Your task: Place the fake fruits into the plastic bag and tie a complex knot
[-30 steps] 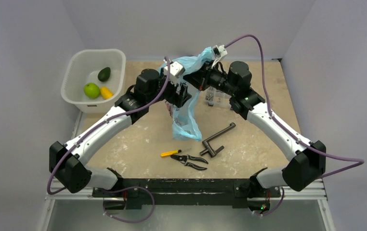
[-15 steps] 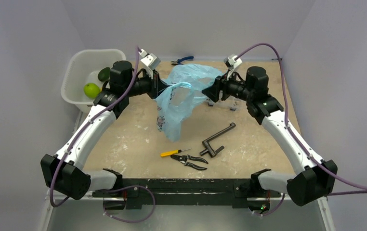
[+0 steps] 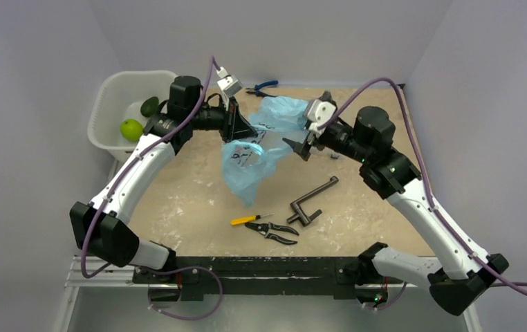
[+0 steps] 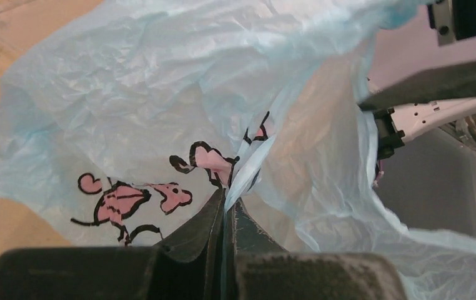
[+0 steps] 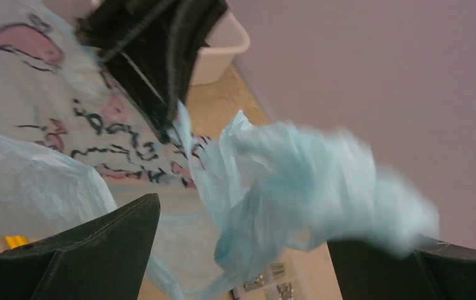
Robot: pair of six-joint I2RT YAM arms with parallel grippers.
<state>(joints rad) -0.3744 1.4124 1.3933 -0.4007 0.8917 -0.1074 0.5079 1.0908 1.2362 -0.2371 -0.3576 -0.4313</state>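
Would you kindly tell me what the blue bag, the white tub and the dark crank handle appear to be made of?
The plastic bag is thin plastic film: translucent light blue, finely crinkled, printed pink and black. The white tub looks like moulded plastic, with smooth rounded walls. The crank handle is probably metal, dark and dull, though that is uncertain.
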